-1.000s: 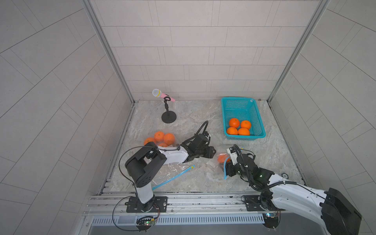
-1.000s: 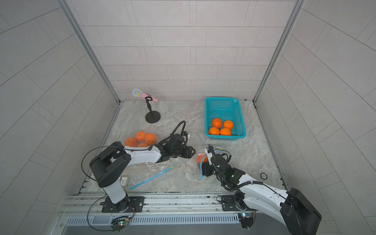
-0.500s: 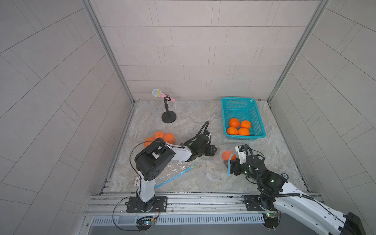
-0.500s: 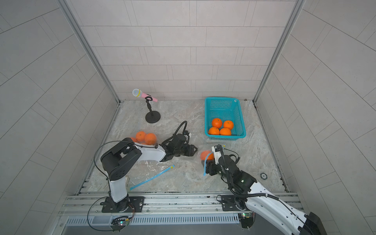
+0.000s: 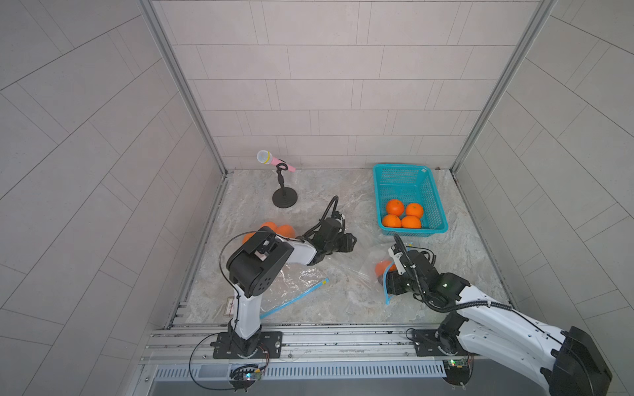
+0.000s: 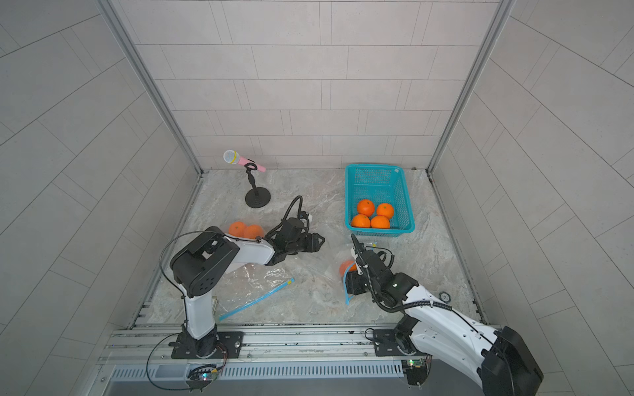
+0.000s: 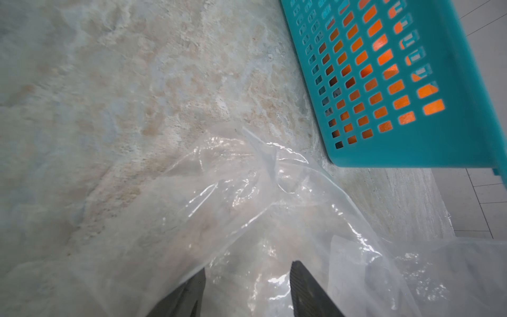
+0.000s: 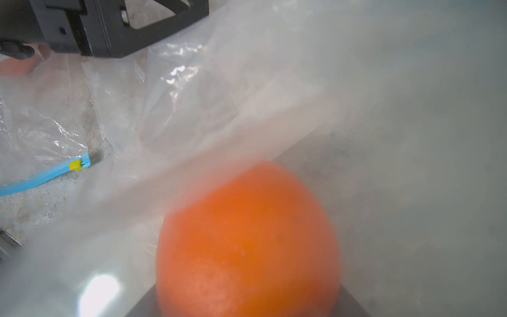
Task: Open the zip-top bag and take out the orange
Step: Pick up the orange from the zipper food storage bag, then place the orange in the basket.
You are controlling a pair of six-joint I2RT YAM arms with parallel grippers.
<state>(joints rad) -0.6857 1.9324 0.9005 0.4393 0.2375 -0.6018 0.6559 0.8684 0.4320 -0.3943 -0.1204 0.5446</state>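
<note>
**Risk of dragging the bag out with the fruit**

Clamped around the orange (image 8: 247, 241) with the right gripper (image 5: 391, 271), fingers spread wide to the fruit's width, at the near right of the table (image 5: 343, 308) and just nearer than the teal basket (image 5: 437, 209). Apparently not yet clear of the zip-top bag (image 5: 370, 257): clear film draped over the fruit in the right wrist view, blue zip strip (image 5: 387, 289) curling around the gripper in both top views. Impossible to tell whether film sits pinched between pad and peel.

Hovering at the bag's far-left end with the left gripper (image 7: 247, 275), fingers partly apart, nothing clamped between them, loose film lying just ahead.

Likely failures from here:
- Pulling back now, with nothing pinning the bag, would probably carry the whole bag along.
- Catching the zip strip on the wrist or fingers could twist the orange out of the grip.
- A trapped layer of slick film would invite a slip and a roll across the table.
- Closing the left fingers too high might catch air or only one wrinkle.
- Reaching further left risks gathering the second bag (image 5: 298, 284) instead.
</note>
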